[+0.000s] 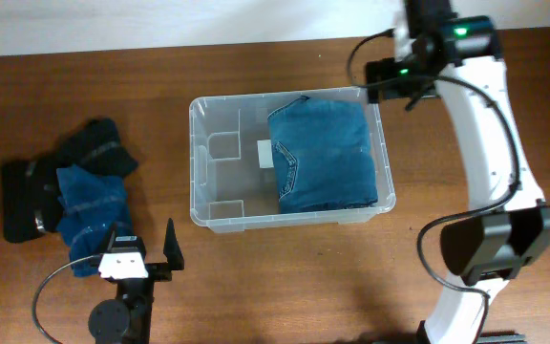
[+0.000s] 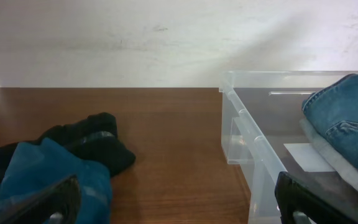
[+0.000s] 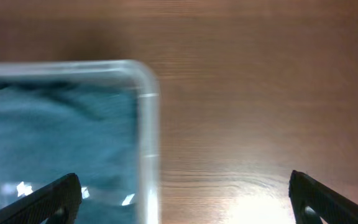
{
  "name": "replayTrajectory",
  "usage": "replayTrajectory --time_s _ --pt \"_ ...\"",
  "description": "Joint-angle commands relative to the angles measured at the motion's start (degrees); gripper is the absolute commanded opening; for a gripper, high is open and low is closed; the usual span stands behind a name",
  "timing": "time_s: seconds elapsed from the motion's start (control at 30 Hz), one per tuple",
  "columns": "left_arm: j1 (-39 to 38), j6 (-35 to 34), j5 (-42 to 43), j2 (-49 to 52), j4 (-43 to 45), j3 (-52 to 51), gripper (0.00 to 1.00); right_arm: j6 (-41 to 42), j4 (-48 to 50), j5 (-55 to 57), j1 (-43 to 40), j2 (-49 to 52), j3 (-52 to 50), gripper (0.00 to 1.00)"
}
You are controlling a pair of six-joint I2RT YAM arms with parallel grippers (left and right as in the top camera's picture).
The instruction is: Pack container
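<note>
The container (image 1: 199, 162) is a clear plastic tub at the table's middle, with a white label (image 1: 264, 153) on its base. Folded blue jeans (image 1: 323, 153) lie in its right half. My right gripper (image 1: 394, 72) is open and empty, high above the tub's far right corner; its wrist view shows that corner (image 3: 146, 87) and the jeans (image 3: 55, 137) below, blurred. My left gripper (image 1: 146, 250) is open and empty, low near the front edge, left of the tub. Its wrist view shows the tub's wall (image 2: 244, 134) and the jeans (image 2: 347, 118).
A pile of clothes lies at the left: a blue garment (image 1: 92, 205) on black ones (image 1: 94, 145). It also shows in the left wrist view (image 2: 48, 171). A pale wall (image 2: 166, 37) stands behind the wooden table (image 1: 256, 277).
</note>
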Motion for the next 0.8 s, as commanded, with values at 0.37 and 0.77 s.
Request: replayTrajectory --time_s 0.37,0.77 --pt "-0.20 2.56 -3.30 -0.44 2.91 -0.24 0.99 5.11 -0.02 -1.49 -24.98 -0.20 0.85 0.98" --pt "4.26 2.58 1.14 22.01 -6.62 25.24 0.99 5.11 0.00 -1.46 -31.17 -0.20 0.85 0.98"
